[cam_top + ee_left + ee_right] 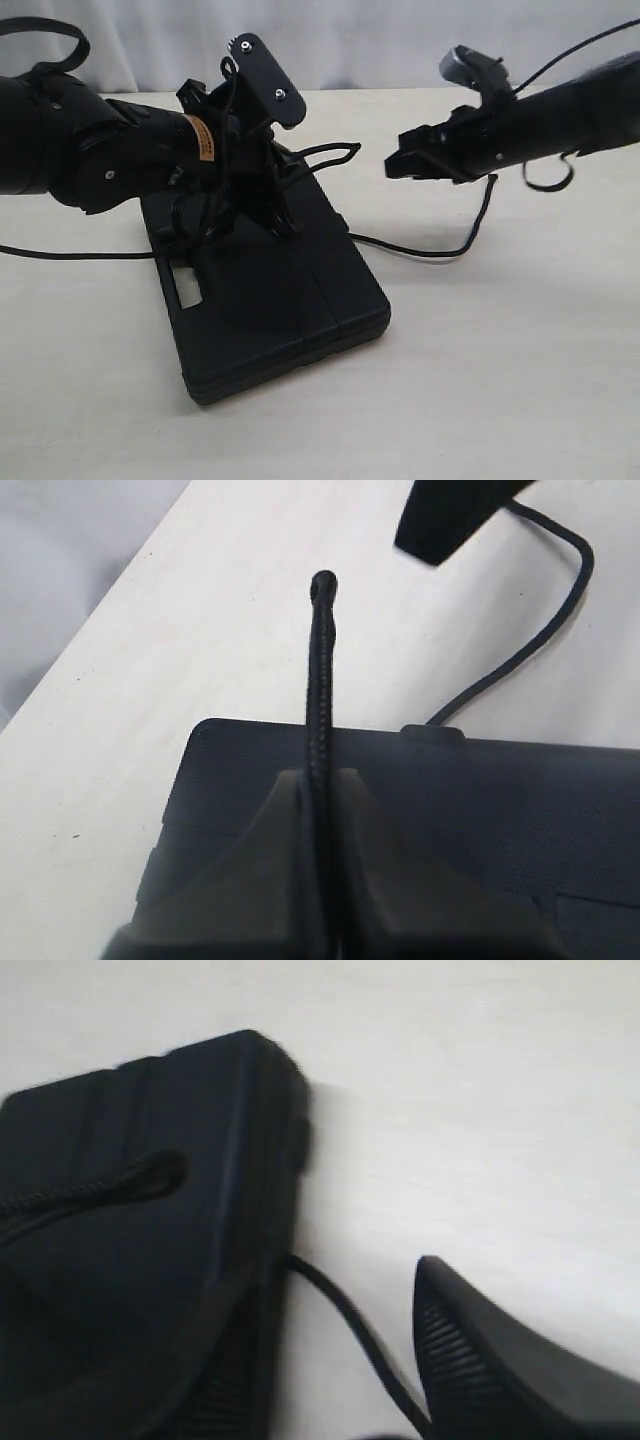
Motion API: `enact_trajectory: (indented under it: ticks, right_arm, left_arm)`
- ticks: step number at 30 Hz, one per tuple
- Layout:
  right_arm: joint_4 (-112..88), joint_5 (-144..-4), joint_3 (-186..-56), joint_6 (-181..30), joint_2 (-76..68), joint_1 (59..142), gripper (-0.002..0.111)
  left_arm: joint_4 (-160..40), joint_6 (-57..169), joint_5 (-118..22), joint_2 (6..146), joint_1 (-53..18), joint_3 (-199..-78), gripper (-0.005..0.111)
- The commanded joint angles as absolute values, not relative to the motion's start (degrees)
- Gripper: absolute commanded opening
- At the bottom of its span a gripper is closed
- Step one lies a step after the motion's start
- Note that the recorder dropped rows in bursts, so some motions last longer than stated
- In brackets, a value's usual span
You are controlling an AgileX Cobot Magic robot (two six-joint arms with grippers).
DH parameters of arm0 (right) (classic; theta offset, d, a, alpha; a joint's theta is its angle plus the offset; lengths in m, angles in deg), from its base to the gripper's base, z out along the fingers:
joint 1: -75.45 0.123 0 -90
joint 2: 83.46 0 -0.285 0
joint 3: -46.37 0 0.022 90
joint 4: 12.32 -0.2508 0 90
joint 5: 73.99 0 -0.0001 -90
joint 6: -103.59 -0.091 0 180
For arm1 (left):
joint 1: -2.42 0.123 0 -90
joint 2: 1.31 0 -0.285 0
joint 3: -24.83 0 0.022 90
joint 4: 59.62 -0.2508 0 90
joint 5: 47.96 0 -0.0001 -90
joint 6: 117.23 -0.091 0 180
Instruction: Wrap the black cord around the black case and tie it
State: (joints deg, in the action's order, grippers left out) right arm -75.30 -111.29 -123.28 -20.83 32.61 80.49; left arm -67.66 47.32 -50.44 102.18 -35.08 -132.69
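Now the left gripper [320, 777] pinches the cord [321, 670] tight above the case [270, 300], its end poking past the case edge. The right gripper [400, 153] hangs partly open beside the case; it should grab that end, then pull snug.

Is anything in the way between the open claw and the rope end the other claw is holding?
No, nothing I can see. The right claw hangs open above the table, and only air lies between it and the rope sticking out of the shut left claw over the case.
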Motion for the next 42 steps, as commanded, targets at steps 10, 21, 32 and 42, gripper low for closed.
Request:
enact_trajectory:
  ticks: [10,21,32,42]
  right_arm:
    - [-31.3,-102.2,-112.6,-76.9,26.7,80.2,0.046]
    - [-55.5,-90.6,-104.6,-75.2,29.0,80.2,0.046]
    - [-57.3,-89.3,-104.6,-74.7,32.5,80.3,0.046]
    - [-67.1,-87.3,-105.6,-68.5,32.8,80.3,0.046]
  left_arm:
    - [-67.9,46.5,-46.6,101.4,-35.5,-133.0,0.000]
    - [-67.9,46.5,-46.9,101.4,-35.5,-133.0,0.000]
    - [-67.9,46.5,-47.2,101.4,-35.5,-133.0,0.000]
    - [-67.9,46.5,-47.4,101.4,-35.5,-133.0,0.000]
